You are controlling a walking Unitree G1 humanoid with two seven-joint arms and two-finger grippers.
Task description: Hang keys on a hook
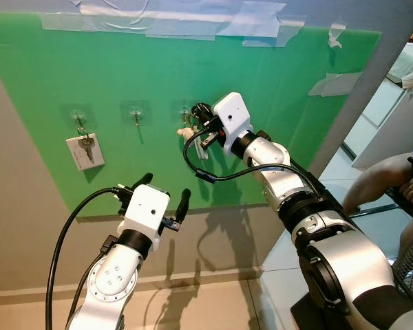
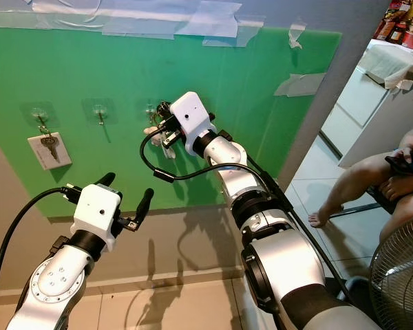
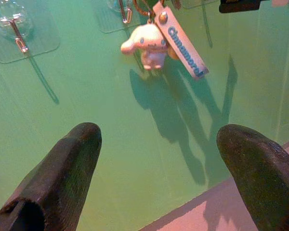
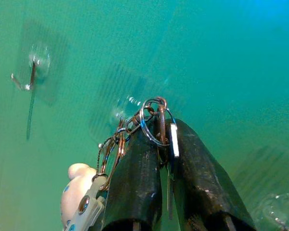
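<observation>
Against the green board [image 1: 275, 103], taped along its top edge, the right gripper [image 1: 201, 130] pinches the keys [image 4: 154, 126] between closed fingers right at the third from left of 4 clear hooks [image 1: 185, 110]. A white charm [image 3: 145, 44] and a tag [image 3: 180, 41] reading "Cinnamoroll" dangle below. The second hook [image 1: 135, 113] is bare; the left hook [image 1: 78, 118] carries 1 key with a white card [image 1: 85, 151]. The left gripper [image 1: 164, 191] hovers lower, fingers spread, with open board around it.
</observation>
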